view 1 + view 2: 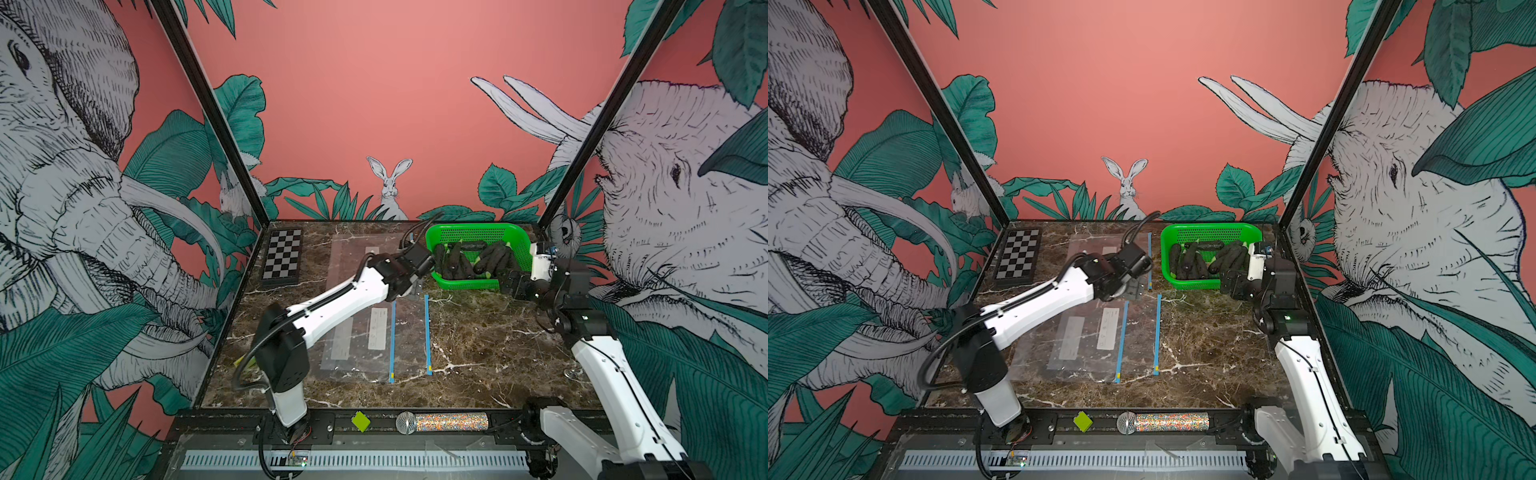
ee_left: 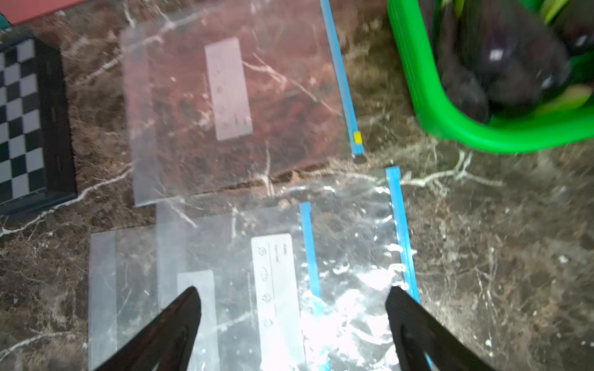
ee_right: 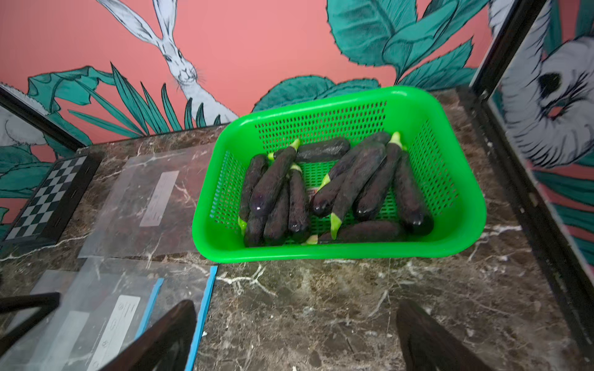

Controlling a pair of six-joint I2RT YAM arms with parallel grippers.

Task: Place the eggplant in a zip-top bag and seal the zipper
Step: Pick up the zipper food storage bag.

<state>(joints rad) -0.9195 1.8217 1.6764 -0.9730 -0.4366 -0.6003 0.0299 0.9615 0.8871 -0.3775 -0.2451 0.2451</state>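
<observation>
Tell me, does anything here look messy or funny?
The two near zip-top bags lie overlapped, not neatly apart. A glittery microphone lies on the front rail, off the table. The eggplants are jumbled in the green basket, but none spilled.

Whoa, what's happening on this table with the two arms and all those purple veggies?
Two robot arms are set to bag an eggplant. The eggplants all lie in the green basket at the far right of the marble table; none is picked up yet. The right gripper is open and empty, facing the basket from the near side. The left gripper, also open and empty, hovers over the clear zip-top bags lying flat beside the basket.
</observation>
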